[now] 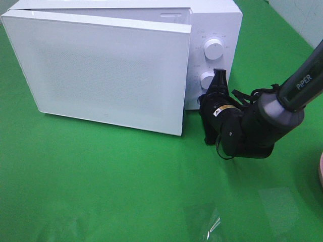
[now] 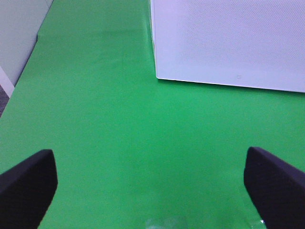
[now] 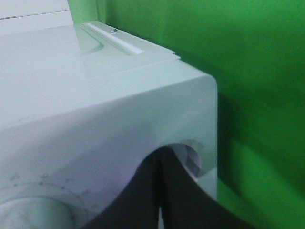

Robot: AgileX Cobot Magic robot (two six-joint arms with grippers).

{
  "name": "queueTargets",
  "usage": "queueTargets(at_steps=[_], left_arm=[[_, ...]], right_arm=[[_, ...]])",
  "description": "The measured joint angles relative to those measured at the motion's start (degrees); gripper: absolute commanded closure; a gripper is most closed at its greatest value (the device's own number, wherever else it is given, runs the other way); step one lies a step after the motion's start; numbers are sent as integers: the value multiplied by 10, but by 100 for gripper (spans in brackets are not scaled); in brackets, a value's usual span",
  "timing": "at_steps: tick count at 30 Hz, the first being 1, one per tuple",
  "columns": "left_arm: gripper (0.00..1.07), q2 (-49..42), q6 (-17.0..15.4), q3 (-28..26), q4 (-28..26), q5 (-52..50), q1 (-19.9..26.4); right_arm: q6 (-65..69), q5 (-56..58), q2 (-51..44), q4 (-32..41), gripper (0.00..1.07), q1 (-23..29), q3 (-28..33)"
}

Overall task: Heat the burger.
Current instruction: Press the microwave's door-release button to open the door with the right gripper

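1. Right arm (image 1: 282,101) reaches in from the right with its wrist bent. The right gripper (image 1: 220,75) is pressed together, tips at the microwave's (image 1: 217,20) lower knob (image 1: 207,79).
2. Left gripper (image 2: 151,183) is spread wide over the green cloth (image 2: 119,119), facing the door (image 2: 228,43).
3. I can't confirm knob contact; my wrist view is blurred.
4. Door is ajar and the interior is hidden. No view shows the burger, so I cannot place it.
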Motion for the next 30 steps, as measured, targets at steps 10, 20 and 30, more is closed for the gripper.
queueTargets(at_steps=[10,20,30], left_arm=[[7,0,0,0,0,0,0],[7,0,0,0,0,0,0],[7,0,0,0,0,0,0]], right_arm=[[0,1,0,0,107,0,-1],[-1,8,-2,-4,107,-1,-1],[6,7,-37,-99,107,-22,50]])
